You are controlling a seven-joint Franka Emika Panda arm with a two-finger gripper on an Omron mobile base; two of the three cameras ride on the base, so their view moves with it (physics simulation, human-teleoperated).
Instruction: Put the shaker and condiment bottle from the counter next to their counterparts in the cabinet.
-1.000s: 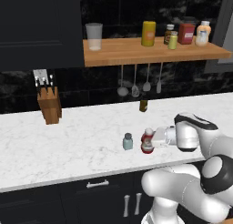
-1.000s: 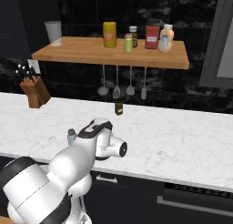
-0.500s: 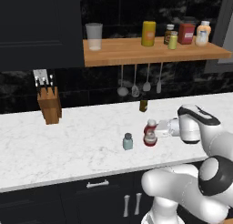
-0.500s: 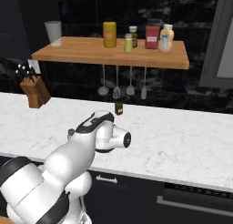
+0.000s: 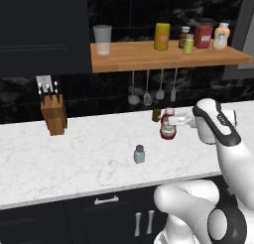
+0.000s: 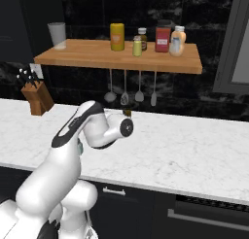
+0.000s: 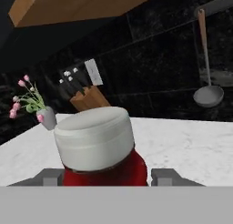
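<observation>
Condiment bottle point(image 5: 168, 127): squat, red, white cap, upright.

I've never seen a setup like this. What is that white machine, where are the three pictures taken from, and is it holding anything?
It is a white robot arm in a computer-rendered kitchen. Two pictures come from cameras behind the arm, left and right; the third looks out from its hand. The gripper is closed around a small red condiment bottle, raised above the white marble counter. A small pale shaker stands on the counter, with a knife block farther left. Above, a wooden shelf holds jars and bottles, where both items belong.
</observation>
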